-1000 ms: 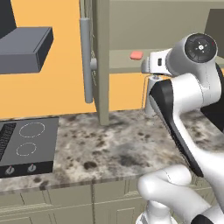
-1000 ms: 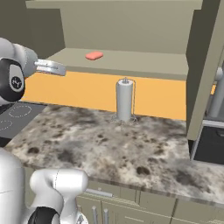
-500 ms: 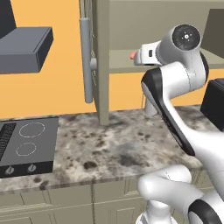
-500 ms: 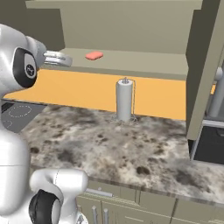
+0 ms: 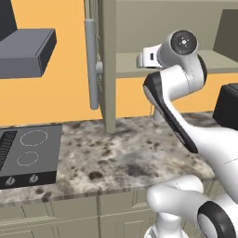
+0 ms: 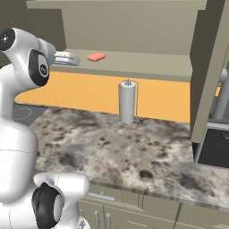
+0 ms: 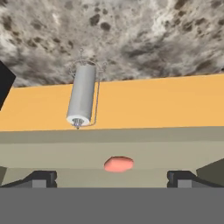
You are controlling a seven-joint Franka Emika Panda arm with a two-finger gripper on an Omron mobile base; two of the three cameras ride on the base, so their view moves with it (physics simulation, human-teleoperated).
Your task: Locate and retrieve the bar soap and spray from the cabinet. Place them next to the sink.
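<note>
The worktop (image 6: 147,156) looked like polished speckled stone, grey and brown. The bar soap (image 6: 95,57) was smooth and matt salmon-pink on the matt beige shelf of the cabinet (image 6: 147,60). The paper towel roll (image 6: 127,103) looked like soft grey-white paper in a thin wire stand.

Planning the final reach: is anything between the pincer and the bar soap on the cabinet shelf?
Nothing visible. The pincer is open at shelf height, and the bar soap lies on bare cabinet shelf ahead of it. The paper towel roll stands below, on the counter.
</note>
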